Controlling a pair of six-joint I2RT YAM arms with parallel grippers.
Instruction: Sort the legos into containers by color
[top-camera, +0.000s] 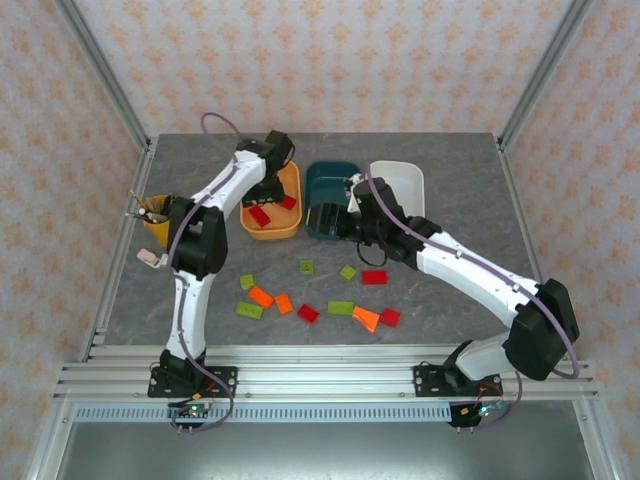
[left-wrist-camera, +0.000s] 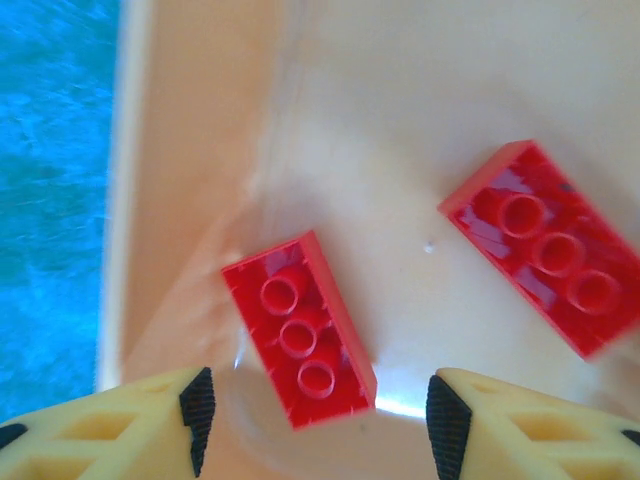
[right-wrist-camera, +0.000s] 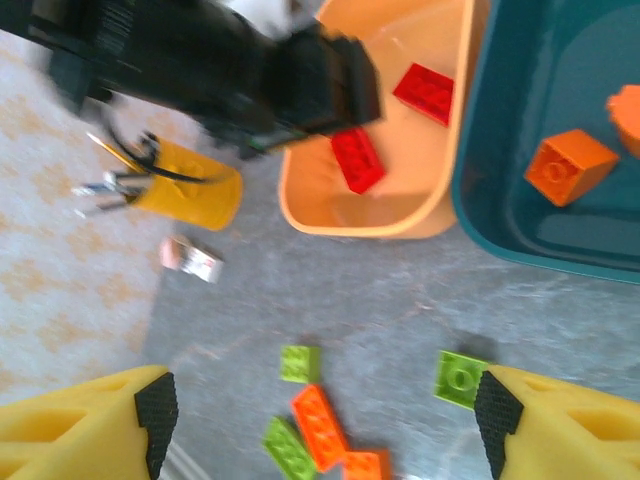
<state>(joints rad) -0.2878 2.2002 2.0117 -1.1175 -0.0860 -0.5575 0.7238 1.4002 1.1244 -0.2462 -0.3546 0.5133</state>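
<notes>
Eleven loose legos (top-camera: 340, 307), red, orange and yellow-green, lie scattered on the grey table (top-camera: 450, 200) near the arm bases in the top view. Beyond them, left to right, stand the light orange tub (top-camera: 270, 232), the dark teal tub (top-camera: 330, 172) and the white tub (top-camera: 405, 172). Two red bricks (top-camera: 259, 216) lie in the light orange tub with the left gripper (top-camera: 268, 190) above them. The right gripper (top-camera: 335, 220) hangs over the near end of the dark teal tub. Left wrist view: the yellow fingers with black pads (left-wrist-camera: 197, 415) stand moderately apart and hold nothing. One red oblong brick (left-wrist-camera: 298, 330) lies flat on the tub floor just beyond the gap, a second red oblong (left-wrist-camera: 545, 245) to its right, apart from it. Right wrist view: jaws spread wide and empty above a green square brick (right-wrist-camera: 300, 362) and an orange oblong (right-wrist-camera: 320, 412) on the table. An orange brick (right-wrist-camera: 570, 165) sits in the dark teal tub at far right. Handling, by judgement: rigid, very light, smooth-sided plastic, not fragile, and likely to skid or tip if pinched off-centre. Best taken across the two long sides at mid-length, with the fingers descending straight.
</notes>
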